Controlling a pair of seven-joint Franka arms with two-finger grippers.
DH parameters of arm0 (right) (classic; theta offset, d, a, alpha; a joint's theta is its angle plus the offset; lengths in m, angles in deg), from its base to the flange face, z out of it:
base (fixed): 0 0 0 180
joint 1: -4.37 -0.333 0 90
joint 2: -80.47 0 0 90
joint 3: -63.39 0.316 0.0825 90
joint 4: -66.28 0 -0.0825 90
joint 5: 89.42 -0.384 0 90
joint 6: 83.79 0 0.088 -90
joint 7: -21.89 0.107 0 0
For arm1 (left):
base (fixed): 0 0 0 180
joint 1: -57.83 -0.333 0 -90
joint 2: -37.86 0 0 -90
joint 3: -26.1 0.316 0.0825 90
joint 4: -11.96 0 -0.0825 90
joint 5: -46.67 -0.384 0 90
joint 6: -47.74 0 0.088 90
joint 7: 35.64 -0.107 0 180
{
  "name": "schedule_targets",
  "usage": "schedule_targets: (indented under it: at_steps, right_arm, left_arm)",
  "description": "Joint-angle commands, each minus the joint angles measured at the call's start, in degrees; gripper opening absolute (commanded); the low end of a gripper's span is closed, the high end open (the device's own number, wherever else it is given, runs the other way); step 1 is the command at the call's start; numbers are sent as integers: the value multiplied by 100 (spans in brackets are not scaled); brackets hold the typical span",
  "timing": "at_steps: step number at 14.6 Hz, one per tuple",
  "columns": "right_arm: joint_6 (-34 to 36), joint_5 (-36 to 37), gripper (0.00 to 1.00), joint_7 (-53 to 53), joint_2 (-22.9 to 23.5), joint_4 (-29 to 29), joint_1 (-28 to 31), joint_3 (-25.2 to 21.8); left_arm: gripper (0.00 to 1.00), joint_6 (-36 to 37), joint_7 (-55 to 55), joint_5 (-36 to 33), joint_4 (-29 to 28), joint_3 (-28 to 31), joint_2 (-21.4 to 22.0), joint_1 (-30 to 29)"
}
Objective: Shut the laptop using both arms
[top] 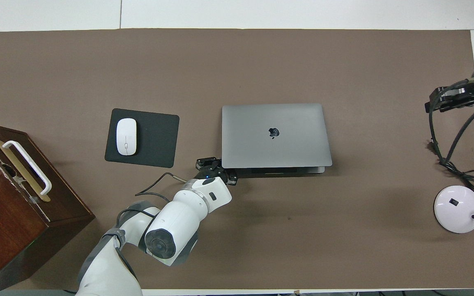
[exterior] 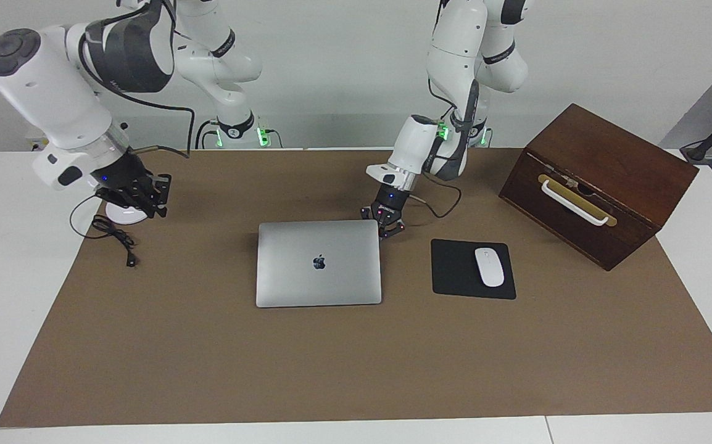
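The silver-grey laptop (exterior: 319,263) lies in the middle of the brown mat, its lid down with the apple logo facing up. In the overhead view the laptop (top: 276,135) shows a thin dark gap between lid and base along the edge nearest the robots. My left gripper (exterior: 385,223) is low at the laptop's corner nearest the robots, toward the left arm's end; it also shows in the overhead view (top: 216,169). My right gripper (exterior: 137,196) is moving, clear of the laptop, over the mat's edge at the right arm's end, and shows in the overhead view (top: 446,99).
A black mouse pad (exterior: 458,271) with a white mouse (exterior: 489,266) lies beside the laptop toward the left arm's end. A dark wooden box (exterior: 596,182) with a white handle stands past it. A white round base (top: 458,208) and black cable (exterior: 115,237) lie below the right gripper.
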Motion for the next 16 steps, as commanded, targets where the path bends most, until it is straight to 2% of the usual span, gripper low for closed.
schedule_targets:
  at_steps: [1,6,10,12,16]
  right_arm:
    - [20,90,100,-160,-160,-151,254,91]
    - [160,152,100,-159,-353,-326,491,73]
    - [117,424,100,-169,-529,-678,536,73]
    - [82,433,100,-177,-538,-670,536,73]
    - [55,442,100,-169,-529,-661,545,82]
  left_arm:
    - [0,152,178,-65,-205,34,99,-101]
    - [0,1320,232,-65,-214,34,854,-101]
    - [0,1672,232,-65,-311,43,1171,-110]
    - [0,2268,223,-56,-311,52,1478,-110]
    - [0,3928,161,-56,-267,78,2260,-197]
